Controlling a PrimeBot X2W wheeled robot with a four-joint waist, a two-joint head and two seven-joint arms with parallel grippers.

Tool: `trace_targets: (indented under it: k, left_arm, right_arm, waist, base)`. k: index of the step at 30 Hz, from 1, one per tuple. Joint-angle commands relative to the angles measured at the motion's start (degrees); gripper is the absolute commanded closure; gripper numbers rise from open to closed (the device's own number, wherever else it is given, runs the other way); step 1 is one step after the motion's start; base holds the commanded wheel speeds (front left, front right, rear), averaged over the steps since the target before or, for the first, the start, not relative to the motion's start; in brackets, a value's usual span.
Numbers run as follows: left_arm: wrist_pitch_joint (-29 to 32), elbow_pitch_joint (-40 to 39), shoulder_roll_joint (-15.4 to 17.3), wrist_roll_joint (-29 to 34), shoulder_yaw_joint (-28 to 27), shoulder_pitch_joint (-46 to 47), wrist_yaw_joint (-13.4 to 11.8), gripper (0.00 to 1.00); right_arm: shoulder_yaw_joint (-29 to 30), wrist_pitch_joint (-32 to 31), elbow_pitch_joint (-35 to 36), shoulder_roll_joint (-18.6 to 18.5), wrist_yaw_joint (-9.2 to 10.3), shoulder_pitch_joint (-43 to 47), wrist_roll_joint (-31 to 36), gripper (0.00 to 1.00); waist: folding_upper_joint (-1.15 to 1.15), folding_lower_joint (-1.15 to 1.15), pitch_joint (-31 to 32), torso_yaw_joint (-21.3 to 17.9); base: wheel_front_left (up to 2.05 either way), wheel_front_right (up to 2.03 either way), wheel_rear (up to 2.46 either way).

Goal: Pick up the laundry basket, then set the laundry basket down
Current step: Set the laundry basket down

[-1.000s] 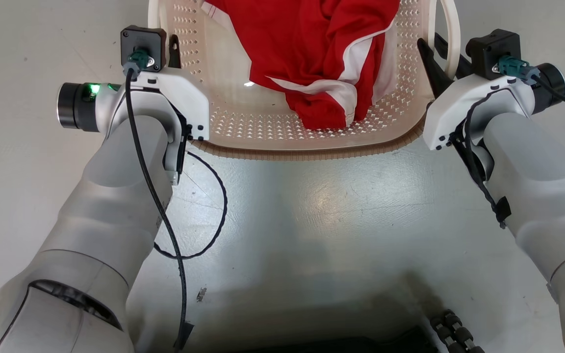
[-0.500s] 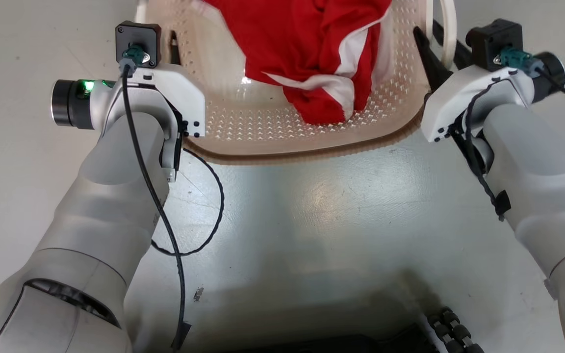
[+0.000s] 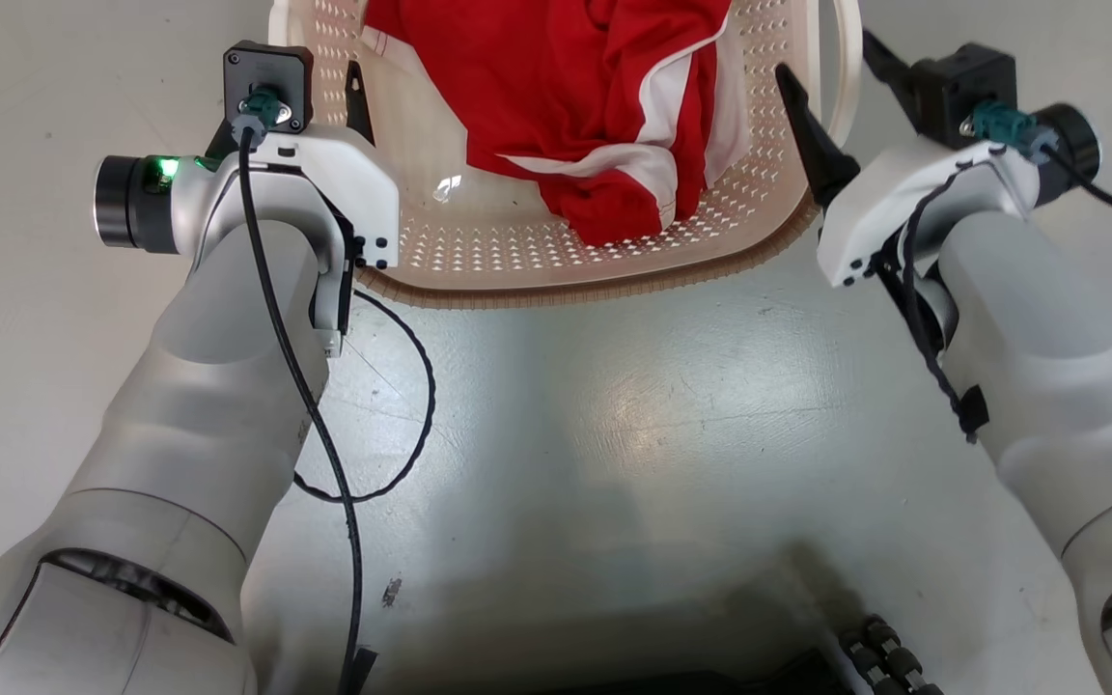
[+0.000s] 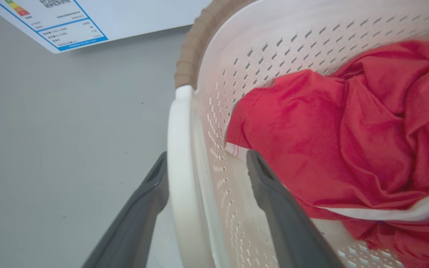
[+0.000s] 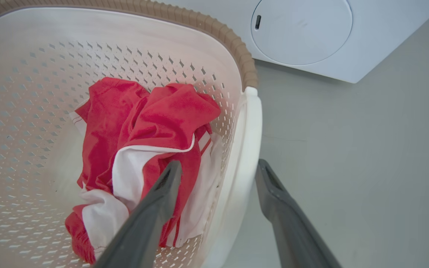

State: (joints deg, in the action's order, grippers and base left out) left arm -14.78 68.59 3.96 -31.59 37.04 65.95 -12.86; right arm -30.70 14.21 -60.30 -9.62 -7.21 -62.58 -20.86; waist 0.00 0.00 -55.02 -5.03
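Note:
The laundry basket is cream, perforated and brown-rimmed, and sits on the grey floor at the top of the head view with a red and white garment inside. My left gripper is open and straddles the basket's left white handle: one finger is outside and one is inside the wall. My right gripper is open as well and straddles the right handle without clamping it. In the head view the right gripper flanks that handle, and the left gripper is largely hidden behind its wrist camera.
A white washer with a round door stands just beyond the basket, and its label shows at the upper left of the left wrist view. A black cable loops off my left forearm. My dark base fills the bottom edge.
Both grippers have opened and let go of the basket's handles. In the head view the basket has shifted a little up and to the left.

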Motion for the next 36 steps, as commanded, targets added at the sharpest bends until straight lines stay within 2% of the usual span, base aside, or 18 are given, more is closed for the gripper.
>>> trace_targets:
  k: [1, 8, 18, 26, 36]
  left_arm:
    - [-0.22, -0.72, 1.34, 0.53, -0.94, -1.50, -0.56, 0.00]
    - [-0.22, -1.57, 1.60, 1.30, -2.07, -3.05, -0.96, 0.00]
    - [-0.22, -3.16, 1.40, 2.10, -4.42, -7.57, 0.17, 0.00]
    - [-0.22, -6.68, 1.04, 3.08, -7.29, -13.91, 1.43, 0.00]
    - [-0.22, -15.18, 0.92, 5.78, -13.86, -24.04, 2.89, 0.00]
  right_arm:
    - [-0.10, 0.79, 0.66, 1.09, -0.28, 4.15, 0.72, 0.00]
    - [1.70, 0.79, 1.60, 1.84, -0.28, 6.90, 1.49, 0.00]
    - [4.44, 0.79, 3.02, 1.48, -0.28, 11.75, 3.07, 0.00]
    - [5.56, 0.79, 5.14, 1.58, -0.28, 16.18, 4.27, 0.00]
    - [10.21, 0.79, 13.27, 0.97, -0.28, 24.02, 7.13, 0.00]
  waist:
    - [0.00, 0.00, 0.28, -0.02]
    - [0.00, 0.00, 2.60, -0.39]
    - [0.00, 0.00, 8.73, -0.48]
    - [0.00, 0.00, 16.66, -0.22]
    - [0.00, 0.00, 28.19, 0.44]
  base:
    - [0.00, 0.00, 0.00]
    - [0.00, 0.00, 0.00]
    - [0.00, 0.00, 0.00]
    - [0.00, 0.00, 0.00]
    - [0.00, 0.00, 0.00]
